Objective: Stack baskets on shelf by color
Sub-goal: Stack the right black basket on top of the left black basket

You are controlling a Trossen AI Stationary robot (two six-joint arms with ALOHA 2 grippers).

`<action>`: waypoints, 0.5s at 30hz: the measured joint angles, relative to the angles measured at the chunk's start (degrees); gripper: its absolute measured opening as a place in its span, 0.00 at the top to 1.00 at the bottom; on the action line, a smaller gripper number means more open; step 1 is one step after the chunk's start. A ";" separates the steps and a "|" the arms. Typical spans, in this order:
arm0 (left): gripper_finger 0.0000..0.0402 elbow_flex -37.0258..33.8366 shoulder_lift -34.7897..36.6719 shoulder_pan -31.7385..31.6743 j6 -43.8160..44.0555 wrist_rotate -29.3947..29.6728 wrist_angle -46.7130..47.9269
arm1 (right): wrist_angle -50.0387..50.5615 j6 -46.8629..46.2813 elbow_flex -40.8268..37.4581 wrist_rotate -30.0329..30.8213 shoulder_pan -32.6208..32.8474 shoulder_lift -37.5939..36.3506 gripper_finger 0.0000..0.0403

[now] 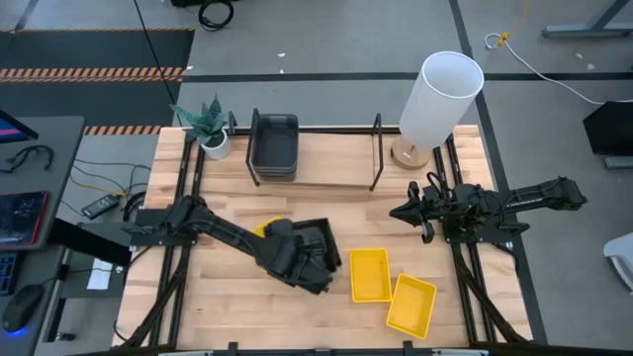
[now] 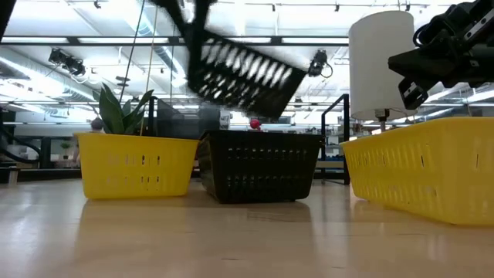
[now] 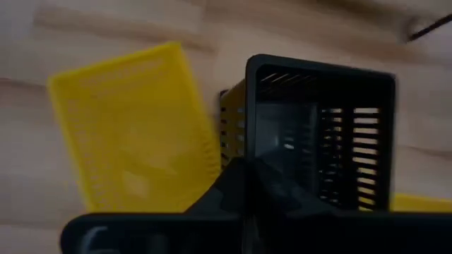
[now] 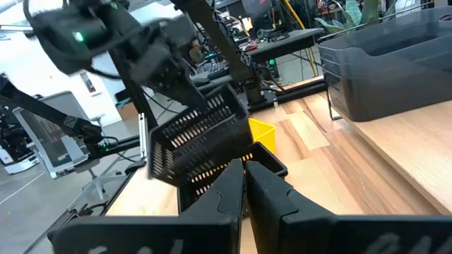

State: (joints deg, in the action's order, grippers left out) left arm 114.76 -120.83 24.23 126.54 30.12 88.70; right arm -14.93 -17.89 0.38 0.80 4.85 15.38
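Observation:
My left gripper is shut on a black perforated basket, held tilted above another black basket that stands on the tabletop. Three yellow baskets lie on the table: one by my left arm and two to the right. Dark grey baskets sit nested on the shelf at its left end. My right gripper is shut and empty, hovering right of the shelf's front. My left gripper holds the black basket by the rim of one side wall; the wall runs into the gap between the two fingers, so one finger seems to be inside and one outside. The fingers point down. The basket hangs lifted clear and tilted.
A white lamp stands at the shelf's right end and a potted plant at its left end. Bare tabletop shows along the near edge left of the yellow baskets.

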 joint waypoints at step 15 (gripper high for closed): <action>0.92 -7.52 -0.16 -2.53 -0.06 0.06 -15.72 | 0.01 0.00 0.00 0.00 0.00 0.00 0.94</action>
State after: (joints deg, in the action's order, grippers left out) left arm 107.24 -120.99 21.69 126.48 30.18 72.98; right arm -14.92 -17.89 0.38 0.80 4.84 15.38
